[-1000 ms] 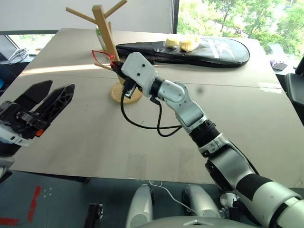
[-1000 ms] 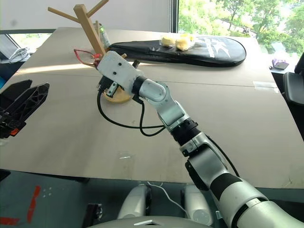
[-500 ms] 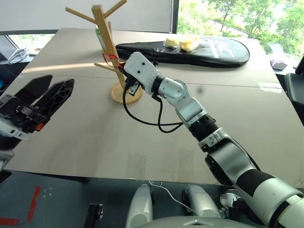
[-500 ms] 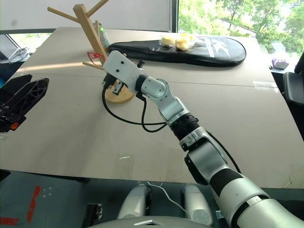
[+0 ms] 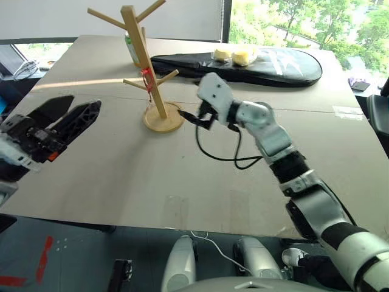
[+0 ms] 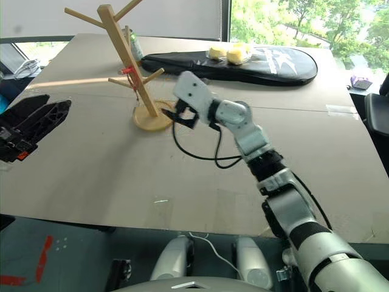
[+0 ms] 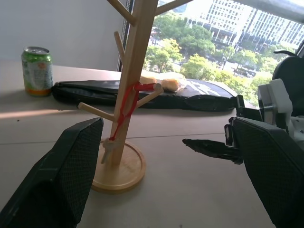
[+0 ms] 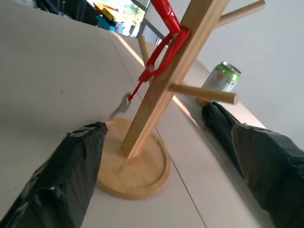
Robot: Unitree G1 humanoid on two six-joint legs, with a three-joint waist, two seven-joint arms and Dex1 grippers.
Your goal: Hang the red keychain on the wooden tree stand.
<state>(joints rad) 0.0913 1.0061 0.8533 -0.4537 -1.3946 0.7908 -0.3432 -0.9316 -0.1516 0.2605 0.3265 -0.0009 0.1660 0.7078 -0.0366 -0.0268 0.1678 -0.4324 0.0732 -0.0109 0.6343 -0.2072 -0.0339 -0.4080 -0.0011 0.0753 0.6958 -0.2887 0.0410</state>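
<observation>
Red keychain [image 7: 127, 105] hung on wooden tree stand [image 5: 148, 70] peg; right gripper [image 6: 172, 114] empty, jaws apart, just beside base.

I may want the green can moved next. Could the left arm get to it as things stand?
Probably, if it can reach that far: the green can stands behind and to the left of the wooden tree stand, with nothing between it and the left gripper.

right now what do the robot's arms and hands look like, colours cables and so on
The right arm is built of silver-grey segments with black joint bands, ending in a white boxy wrist housing. A black cable loops loosely from that housing back to the forearm. The right hand and left hand each have two black fingers; the left hand's are wedge-shaped with a finely textured surface.
</observation>
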